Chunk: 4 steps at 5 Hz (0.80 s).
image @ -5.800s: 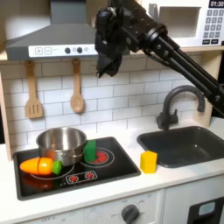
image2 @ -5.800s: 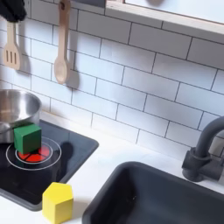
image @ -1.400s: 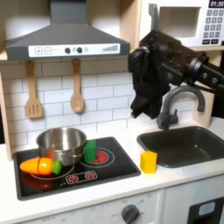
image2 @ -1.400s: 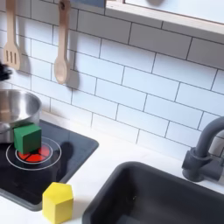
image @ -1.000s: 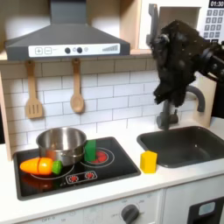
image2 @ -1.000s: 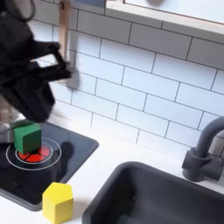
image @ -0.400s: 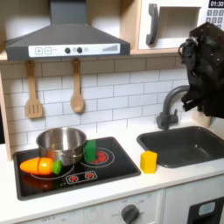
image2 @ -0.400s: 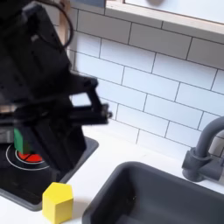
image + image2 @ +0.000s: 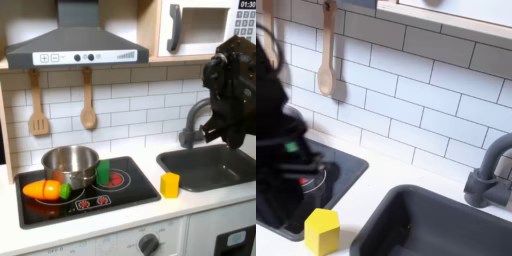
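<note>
White worktop (image 9: 140,205) of a toy kitchen: the tool (image 9: 226,140) hangs over the sink (image 9: 215,165), jaw width unclear, yellow block (image 9: 170,184) nearby.

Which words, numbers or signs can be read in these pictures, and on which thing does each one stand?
Little text can be read for certain.
Microwave keypad: rows of small buttons, too small to read.
Microwave display: light digits, 01:30.
Range hood panel: small dark buttons, plus and minus signs to their left.
Cooktop front: red marks, not legible.
</note>
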Available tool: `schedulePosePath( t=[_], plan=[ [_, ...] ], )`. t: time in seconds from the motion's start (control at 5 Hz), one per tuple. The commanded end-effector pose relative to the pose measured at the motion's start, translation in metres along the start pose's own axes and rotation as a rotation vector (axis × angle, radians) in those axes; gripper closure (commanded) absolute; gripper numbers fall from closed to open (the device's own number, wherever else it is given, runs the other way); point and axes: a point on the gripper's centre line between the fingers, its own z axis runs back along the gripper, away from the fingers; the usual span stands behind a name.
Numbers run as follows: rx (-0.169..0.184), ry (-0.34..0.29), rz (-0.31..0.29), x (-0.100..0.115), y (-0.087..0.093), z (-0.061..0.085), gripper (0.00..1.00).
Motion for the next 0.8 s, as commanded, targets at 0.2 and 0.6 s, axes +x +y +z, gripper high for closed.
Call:
schedulePosePath(
  t=[0.2,0.6],
  plan=[
    [0.086,-0.004,0.137,-0.008,0.064,-0.002,1.0],
    [0.137,0.013,0.143,-0.013,0.073,-0.019,1.0]
  ],
)
